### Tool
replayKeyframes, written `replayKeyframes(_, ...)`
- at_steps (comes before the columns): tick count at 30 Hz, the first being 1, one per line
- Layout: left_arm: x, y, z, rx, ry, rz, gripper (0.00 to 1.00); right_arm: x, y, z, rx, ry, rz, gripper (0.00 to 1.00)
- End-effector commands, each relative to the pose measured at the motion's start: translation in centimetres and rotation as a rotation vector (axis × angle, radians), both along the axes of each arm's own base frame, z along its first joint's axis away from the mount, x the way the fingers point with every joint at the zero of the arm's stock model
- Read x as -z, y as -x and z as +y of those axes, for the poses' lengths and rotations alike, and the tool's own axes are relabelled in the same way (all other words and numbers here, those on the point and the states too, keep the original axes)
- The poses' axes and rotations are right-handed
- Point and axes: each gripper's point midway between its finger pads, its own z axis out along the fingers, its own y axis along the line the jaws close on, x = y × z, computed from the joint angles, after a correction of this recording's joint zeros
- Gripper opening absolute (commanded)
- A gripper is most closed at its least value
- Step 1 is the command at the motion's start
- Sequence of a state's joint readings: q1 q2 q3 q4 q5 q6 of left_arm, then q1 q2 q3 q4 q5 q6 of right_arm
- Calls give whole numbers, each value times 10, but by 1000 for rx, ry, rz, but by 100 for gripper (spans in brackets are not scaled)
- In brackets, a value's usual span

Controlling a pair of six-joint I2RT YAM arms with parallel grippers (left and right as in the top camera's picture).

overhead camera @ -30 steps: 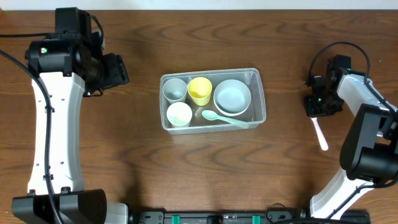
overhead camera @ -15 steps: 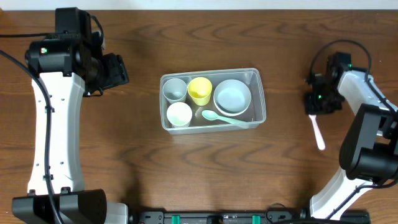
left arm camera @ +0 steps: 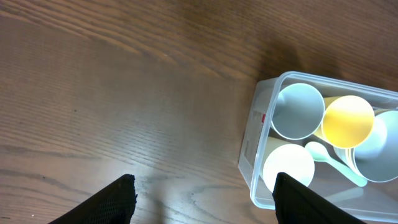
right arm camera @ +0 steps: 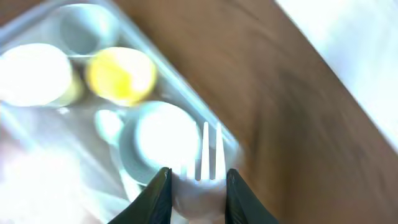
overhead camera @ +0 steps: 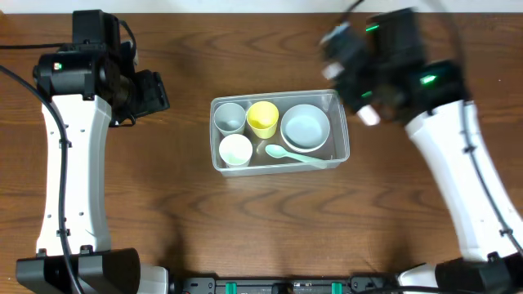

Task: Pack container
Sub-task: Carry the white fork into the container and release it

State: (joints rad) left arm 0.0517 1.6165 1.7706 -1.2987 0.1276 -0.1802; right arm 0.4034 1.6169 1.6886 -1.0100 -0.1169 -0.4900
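The right gripper (right arm camera: 198, 177) pinches a white fork (right arm camera: 208, 158) between its two fingers (right arm camera: 158, 196). The prongs of the fork point away from the gripper. From the right wrist the picture is blurry (the shapes smear a lot), but the prongs show over the pale bowl and the rim of the container. From above, the right arm is blurry too. It hangs by the far right corner of the container (overhead camera: 214, 135), and a small white bit shows under it, just beside the rim.

The left gripper (left arm camera: 208, 205) is spread wide, and there is nothing between its fingers (left arm camera: 118, 199). Mostly bare wood shows under it. From above it sits near the far left corner of the desk (overhead camera: 163, 212), well apart from the container.

The container is a clear tub with round corners. It lies in the middle of the desk, a little nearer the far edge. Inside it, a grey cup (overhead camera: 230, 118) stands in the far left corner, with a yellow cup (overhead camera: 262, 118) just beside it. A white cup (overhead camera: 235, 150) stands in the near left corner. A pale blue bowl (overhead camera: 305, 127) fills the right part. A pale green spoon (overhead camera: 292, 154) lies along the near side, between the white cup and the bowl.
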Motion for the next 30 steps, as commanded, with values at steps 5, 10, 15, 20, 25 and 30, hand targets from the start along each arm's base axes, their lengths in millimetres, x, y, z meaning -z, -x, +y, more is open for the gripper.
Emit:
replayKeyframes(5, 6, 2, 3, -5, -7, 23, 71, 74, 32, 70, -246, 171, 114, 1)
replayKeyframes(10, 6, 3, 3, -4, -7, 25, 71, 125, 47, 83, -298, 247, 240, 1)
replayKeyframes(15, 6, 3, 3, -4, -7, 25, 72, 154, 53, 81, -302, 293, 322, 1)
replayKeyframes(20, 6, 3, 3, -5, -7, 25, 71, 159, 55, 79, -303, 304, 341, 4)
replayKeyframes(25, 6, 3, 3, -4, -7, 25, 71, 160, 58, 76, -302, 313, 358, 27)
replayKeyframes(30, 6, 3, 3, -5, -7, 25, 72, 159, 56, 76, -276, 309, 353, 35)
